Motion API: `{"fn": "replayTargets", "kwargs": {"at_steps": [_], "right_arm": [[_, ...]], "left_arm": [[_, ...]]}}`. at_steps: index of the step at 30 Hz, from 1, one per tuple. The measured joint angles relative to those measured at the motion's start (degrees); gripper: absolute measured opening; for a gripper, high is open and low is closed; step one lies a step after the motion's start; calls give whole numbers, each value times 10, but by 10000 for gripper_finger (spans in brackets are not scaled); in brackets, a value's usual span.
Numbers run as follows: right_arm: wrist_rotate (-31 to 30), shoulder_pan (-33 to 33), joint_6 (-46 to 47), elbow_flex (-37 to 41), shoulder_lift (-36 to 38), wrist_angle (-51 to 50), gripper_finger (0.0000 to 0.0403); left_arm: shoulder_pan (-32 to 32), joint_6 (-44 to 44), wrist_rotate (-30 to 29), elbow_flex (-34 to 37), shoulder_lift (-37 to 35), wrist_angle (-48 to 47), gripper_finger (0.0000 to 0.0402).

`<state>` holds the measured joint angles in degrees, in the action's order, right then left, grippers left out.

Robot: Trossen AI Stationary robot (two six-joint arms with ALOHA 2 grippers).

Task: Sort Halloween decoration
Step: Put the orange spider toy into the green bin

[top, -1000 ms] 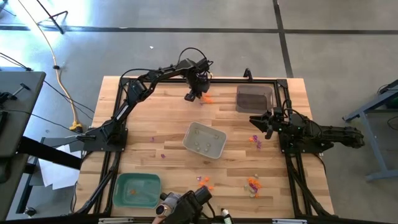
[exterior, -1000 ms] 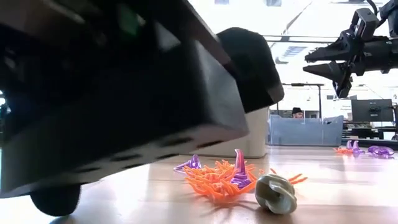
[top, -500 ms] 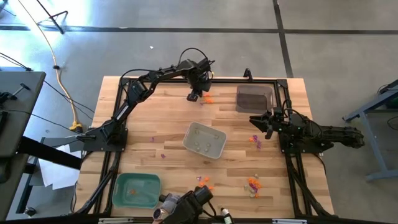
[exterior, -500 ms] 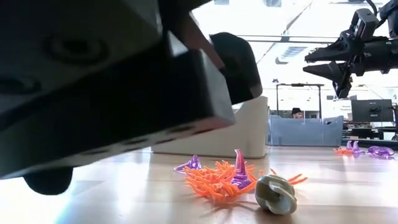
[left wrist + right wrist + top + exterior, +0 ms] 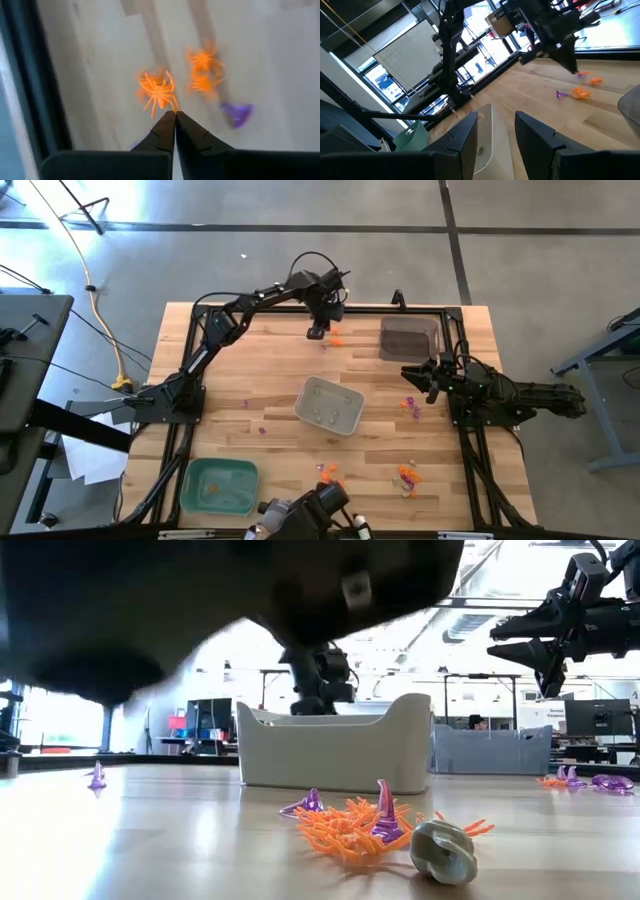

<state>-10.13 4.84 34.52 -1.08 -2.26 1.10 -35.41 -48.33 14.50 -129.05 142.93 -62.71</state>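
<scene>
My high camera looks straight down on the whole wooden table (image 5: 270, 360) and both arms. My low camera sits at tabletop level, close behind an orange spider pile (image 5: 350, 827), facing the white tray (image 5: 330, 750) that also shows overhead (image 5: 328, 405). My left wrist camera looks closely down on an orange spider (image 5: 157, 92). My right wrist camera looks across the table toward the left arm (image 5: 555, 30).
</scene>
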Motion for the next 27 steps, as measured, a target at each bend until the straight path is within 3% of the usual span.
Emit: {"fn": "replayTargets", "kwargs": {"at_steps": [7, 12, 23, 27], "right_arm": [[0, 0, 0, 0, 0, 0, 126], [0, 0, 0, 0, 0, 0, 126], [0, 0, 0, 0, 0, 0, 126], [0, 0, 0, 0, 0, 0, 126]], "left_arm": [[26, 49, 0, -58, 0, -136, 0], [49, 89, 1, -57, -25, -193, 0], [95, 216, -33, -56, -131, -278, 0], [121, 254, -29, -18, -192, -275, 0]]}}
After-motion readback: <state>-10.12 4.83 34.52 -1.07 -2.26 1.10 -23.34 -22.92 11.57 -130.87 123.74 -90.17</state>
